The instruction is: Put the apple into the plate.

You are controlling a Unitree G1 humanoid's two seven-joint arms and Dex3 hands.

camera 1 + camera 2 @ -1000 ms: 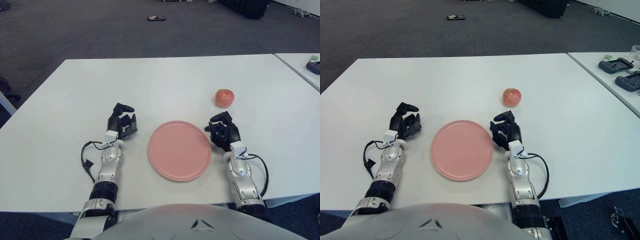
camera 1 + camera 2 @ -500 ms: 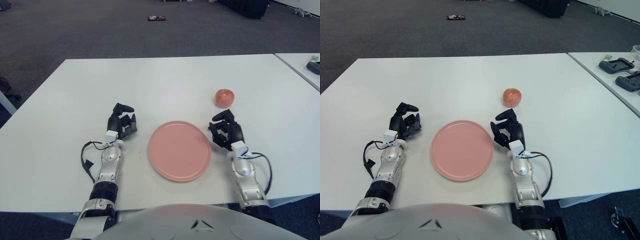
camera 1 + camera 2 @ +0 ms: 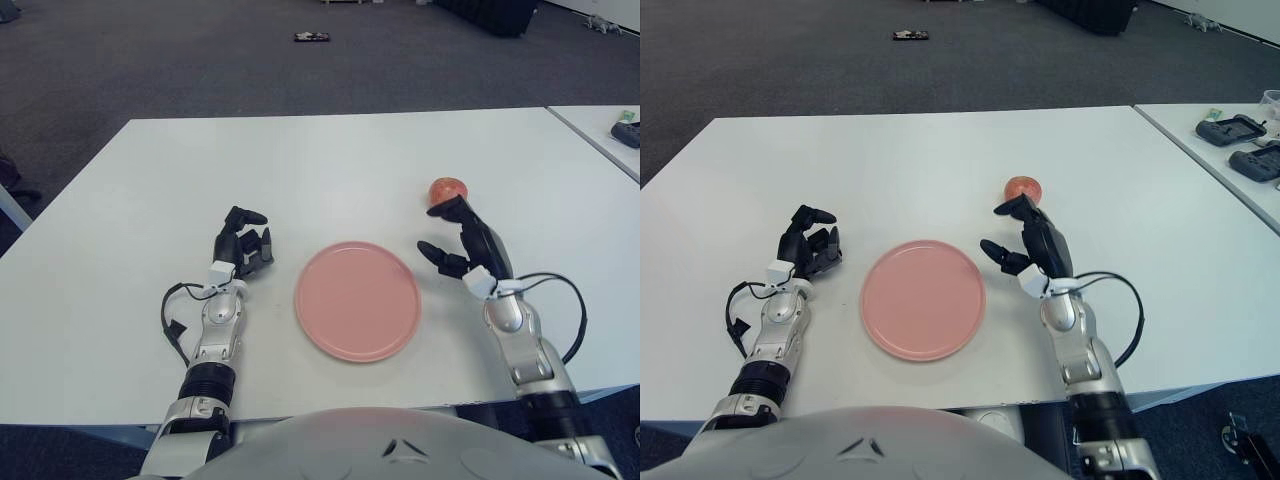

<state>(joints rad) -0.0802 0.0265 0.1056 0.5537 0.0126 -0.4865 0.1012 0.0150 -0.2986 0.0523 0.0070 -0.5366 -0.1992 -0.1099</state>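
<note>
Looked down on a white table. Found a pink plate lying flat near the front edge, in the middle, with nothing on it. Found the apple too, red and round, sitting on the table behind the plate and off to the right. Not on the plate, and well apart from its rim.

Saw the right hand to the right of the plate, just in front of the apple. Had its fingers spread wide open, one pointing up toward the apple and one reaching low toward the plate. Held nothing. Seemed to have the top fingertip right at the apple's front side, but could not tell if it touched.

Saw the left hand lying on the table to the left of the plate, near its rim but not touching. Had its fingers curled in, with nothing inside them. Noticed a black cable looping beside that wrist.

Spotted a second table far off to the right, with some dark gadgets on it. Spotted a small dark thing out on the grey floor as well.
</note>
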